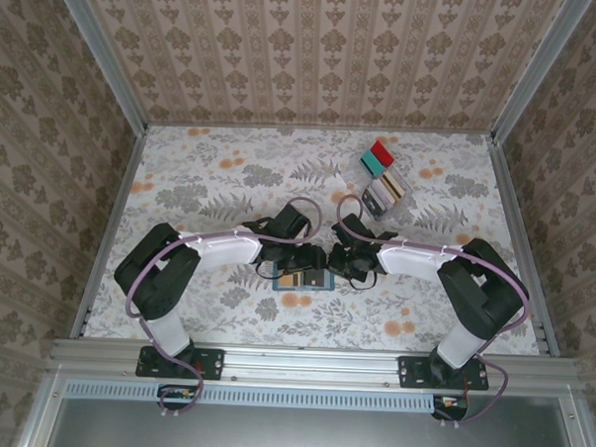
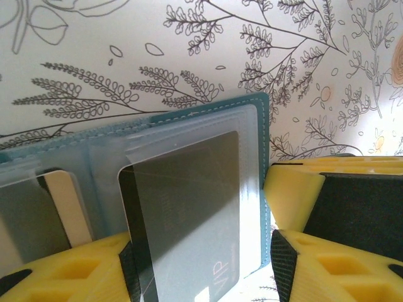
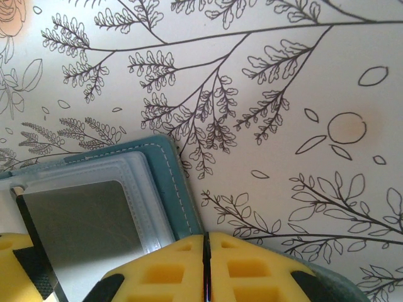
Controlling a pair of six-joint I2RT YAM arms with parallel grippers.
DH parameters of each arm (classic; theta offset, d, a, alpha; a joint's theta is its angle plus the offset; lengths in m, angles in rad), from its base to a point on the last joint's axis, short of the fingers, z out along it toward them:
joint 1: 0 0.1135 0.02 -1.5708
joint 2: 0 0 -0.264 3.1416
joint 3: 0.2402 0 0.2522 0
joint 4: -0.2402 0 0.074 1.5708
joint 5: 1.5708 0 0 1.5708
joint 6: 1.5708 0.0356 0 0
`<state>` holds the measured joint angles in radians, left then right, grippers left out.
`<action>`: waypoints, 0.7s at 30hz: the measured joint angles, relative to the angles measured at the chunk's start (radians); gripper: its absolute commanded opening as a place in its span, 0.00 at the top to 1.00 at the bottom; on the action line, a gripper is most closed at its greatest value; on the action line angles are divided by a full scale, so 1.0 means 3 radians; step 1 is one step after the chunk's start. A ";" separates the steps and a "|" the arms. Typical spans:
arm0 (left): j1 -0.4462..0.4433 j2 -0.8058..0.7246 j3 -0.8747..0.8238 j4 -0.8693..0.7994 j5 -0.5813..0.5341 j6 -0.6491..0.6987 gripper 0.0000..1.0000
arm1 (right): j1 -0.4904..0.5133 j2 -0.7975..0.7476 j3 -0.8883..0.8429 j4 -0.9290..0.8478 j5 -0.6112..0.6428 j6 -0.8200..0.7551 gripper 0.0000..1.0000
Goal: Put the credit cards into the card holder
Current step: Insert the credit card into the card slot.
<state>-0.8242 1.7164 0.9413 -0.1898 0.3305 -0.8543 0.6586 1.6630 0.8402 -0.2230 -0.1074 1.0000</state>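
Centre-front on the surface (image 1: pixel 211 180), the card holder (image 1: pixel 303 279) lies open.
A dark card (image 2: pixel 182 207) sits half-sleeved between the parted left fingers (image 2: pixel 296 195); the right fingers (image 3: pixel 252 270) are together at the holder's edge, grip unclear.

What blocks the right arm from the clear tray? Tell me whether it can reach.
Probably yes: only bare table lies between the right claw and the clear tray. The claw sits shut at the edge of the card holder, so it must lift first.

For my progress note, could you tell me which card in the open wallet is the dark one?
The card marked VIP in the wallet's right-hand sleeve; its neighbour in the left sleeve shows cream.
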 measured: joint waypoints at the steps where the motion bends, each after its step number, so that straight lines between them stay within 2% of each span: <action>1: 0.0000 -0.0009 0.0000 -0.0005 -0.0010 0.0000 0.40 | 0.0000 0.0000 0.0000 0.0000 0.0000 0.0000 0.90; 8: 0.0000 -0.0090 -0.0004 -0.0025 -0.0057 0.0010 0.38 | 0.0000 0.0000 0.0000 0.0000 0.0000 0.0009 0.90; 15: 0.0000 -0.0108 -0.0010 -0.0019 -0.0069 0.0011 0.46 | 0.0000 0.0003 -0.0015 0.0055 -0.0018 0.0011 0.90; 21: 0.0001 -0.0076 -0.0010 -0.0015 -0.0045 0.0011 0.47 | 0.0000 0.0001 -0.0020 0.0061 -0.0019 0.0020 0.90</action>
<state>-0.8238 1.6936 0.9382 -0.1944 0.3172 -0.8509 0.6586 1.6634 0.8341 -0.2047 -0.1131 1.0061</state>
